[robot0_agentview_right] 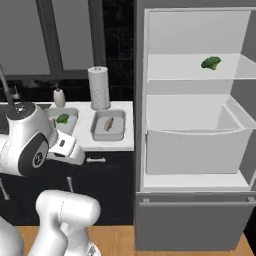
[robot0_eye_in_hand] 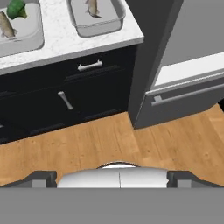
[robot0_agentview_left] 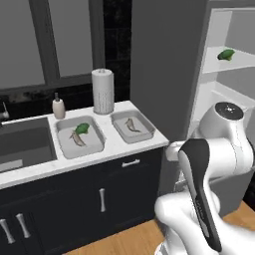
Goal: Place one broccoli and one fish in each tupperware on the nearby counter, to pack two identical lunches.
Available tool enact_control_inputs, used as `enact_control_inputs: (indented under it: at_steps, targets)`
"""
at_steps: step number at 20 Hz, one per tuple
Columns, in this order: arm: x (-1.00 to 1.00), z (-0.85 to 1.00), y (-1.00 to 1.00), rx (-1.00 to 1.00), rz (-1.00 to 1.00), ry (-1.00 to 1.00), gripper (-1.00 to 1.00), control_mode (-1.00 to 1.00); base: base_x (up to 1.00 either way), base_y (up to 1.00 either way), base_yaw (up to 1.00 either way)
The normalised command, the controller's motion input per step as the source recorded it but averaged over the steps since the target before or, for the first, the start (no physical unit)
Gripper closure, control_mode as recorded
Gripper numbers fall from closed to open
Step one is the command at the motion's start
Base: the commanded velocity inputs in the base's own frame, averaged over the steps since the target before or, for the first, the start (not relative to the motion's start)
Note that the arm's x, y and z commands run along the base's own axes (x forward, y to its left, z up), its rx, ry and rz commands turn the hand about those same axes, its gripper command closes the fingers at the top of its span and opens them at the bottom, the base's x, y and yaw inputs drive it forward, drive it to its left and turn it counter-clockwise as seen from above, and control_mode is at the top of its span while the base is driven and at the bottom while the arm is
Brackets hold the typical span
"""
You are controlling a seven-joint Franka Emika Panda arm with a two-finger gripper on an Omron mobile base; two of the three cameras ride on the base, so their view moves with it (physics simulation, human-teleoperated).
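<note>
A: Wooden floor lies nearest under my gripper (robot0_eye_in_hand: 112,179), its fingers spread wide and empty.

B: And the tupperware?

A: On the counter (robot0_agentview_left: 117,144): left tray (robot0_agentview_left: 79,136) has fish and broccoli, right tray (robot0_agentview_left: 132,126) only fish. Spare broccoli (robot0_agentview_right: 211,62) sits on the fridge shelf (light, knobbly; I'd pinch its crown). Stem hard to make out.

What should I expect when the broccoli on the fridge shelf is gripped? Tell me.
The broccoli looks small and lumpy, so it is probably light. Its rounded, uneven head may twist or slip between the jaws. It lies loose on a smooth white shelf, so a nudge would likely make it slide or roll rather than stay put.
</note>
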Motion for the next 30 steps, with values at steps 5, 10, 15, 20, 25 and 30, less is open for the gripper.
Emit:
enact_control_inputs:
  at_steps: [5,10,15,20,25,30]
  targets:
    - [0.00,0.00,0.00,0.00,0.00,0.00,-1.00,1.00,0.09,-0.91,0.26]
    - [0.00,0.00,0.00,0.00,0.00,0.00,-1.00,1.00,0.16,-0.96,0.17]
    - [0.00,0.00,0.00,0.00,0.00,0.00,-1.00,1.00,0.27,-0.67,-0.08]
    - [0.00,0.00,0.00,0.00,0.00,0.00,-1.00,1.00,0.50,-0.28,-0.33]
    - [0.00,0.00,0.00,0.00,0.00,0.00,-1.00,1.00,0.34,0.02,-0.27]
    - [0.00,0.00,0.00,0.00,0.00,0.00,-1.00,1.00,0.59,0.01,-0.06]
